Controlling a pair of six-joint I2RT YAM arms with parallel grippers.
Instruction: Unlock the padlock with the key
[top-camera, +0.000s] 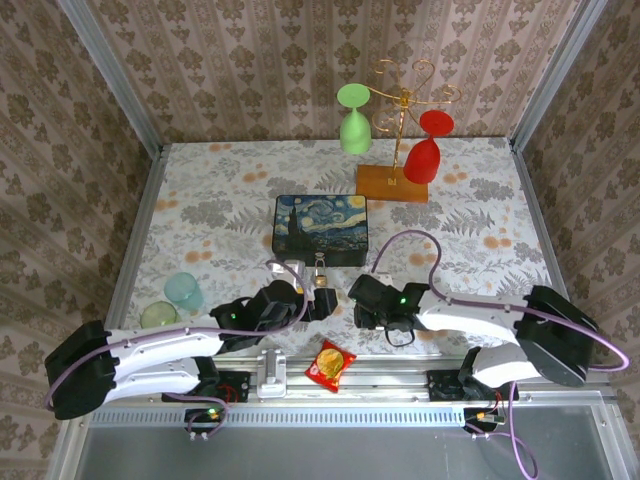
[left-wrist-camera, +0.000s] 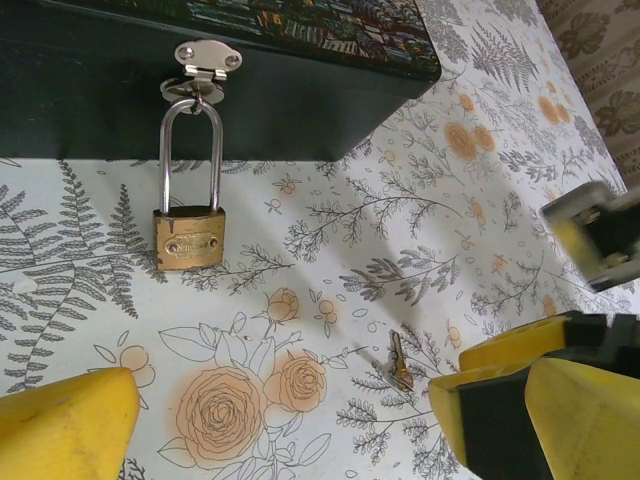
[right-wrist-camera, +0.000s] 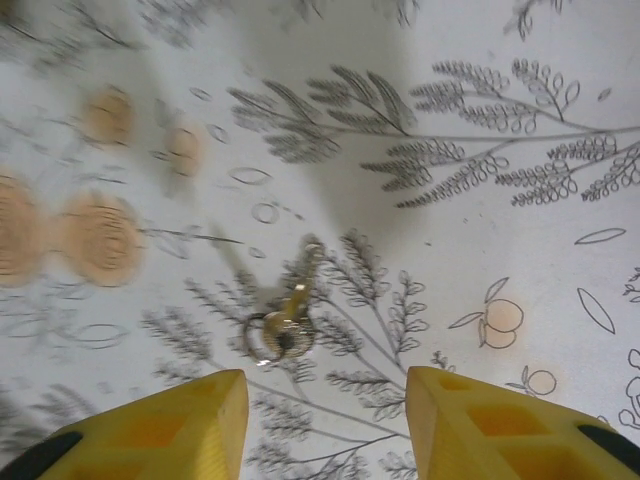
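Left arm (top-camera: 150, 352) and right arm (top-camera: 470, 312) are showing white links with black joints, each trailing a purple cable (top-camera: 438, 258); fingers (right-wrist-camera: 150, 430) are showing yellow, black-trimmed.

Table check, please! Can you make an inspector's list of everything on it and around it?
Surface: flowery tablecloth, flat.
Job's things: padlock hooked through the clasp of the Starry Night box, shackle looks closed; key lying loose on the cloth.
Clutter: snack packet, teal cup, green glass and red glass hanging on a gold rack.
Grippers: left gripper open, empty; right gripper open, over the key.
Cables: purple cables loop off both arms.
Surroundings: wallpapered walls.
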